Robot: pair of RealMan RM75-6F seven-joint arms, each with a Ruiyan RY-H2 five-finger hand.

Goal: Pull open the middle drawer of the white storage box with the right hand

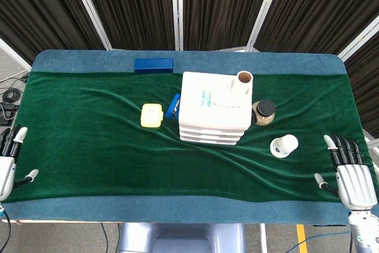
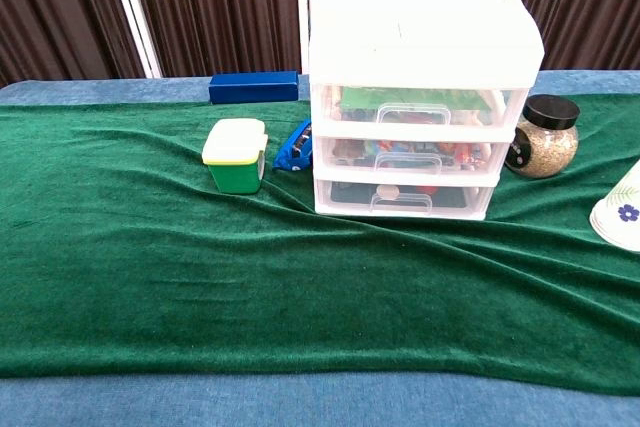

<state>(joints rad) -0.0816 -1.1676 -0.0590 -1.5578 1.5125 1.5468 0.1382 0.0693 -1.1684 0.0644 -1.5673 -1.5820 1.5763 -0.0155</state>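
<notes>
The white storage box [image 1: 214,106] stands at the middle of the green cloth, with three clear drawers stacked in its front [image 2: 417,142]. All three are pushed in. The middle drawer [image 2: 408,156] has a clear handle at its centre. My right hand [image 1: 352,171] hovers at the table's near right corner, fingers spread, holding nothing, well apart from the box. At the near left edge my left hand [image 1: 8,159] hovers the same way, empty. Neither hand shows in the chest view.
A cardboard tube [image 1: 244,82] stands on the box's back right corner. A dark-lidded jar [image 2: 541,136] sits right of the box and an upside-down paper cup [image 1: 283,146] nearer the right hand. A yellow-lidded green container [image 2: 236,155], a blue packet [image 2: 295,145] and a dark blue box [image 1: 153,65] lie left.
</notes>
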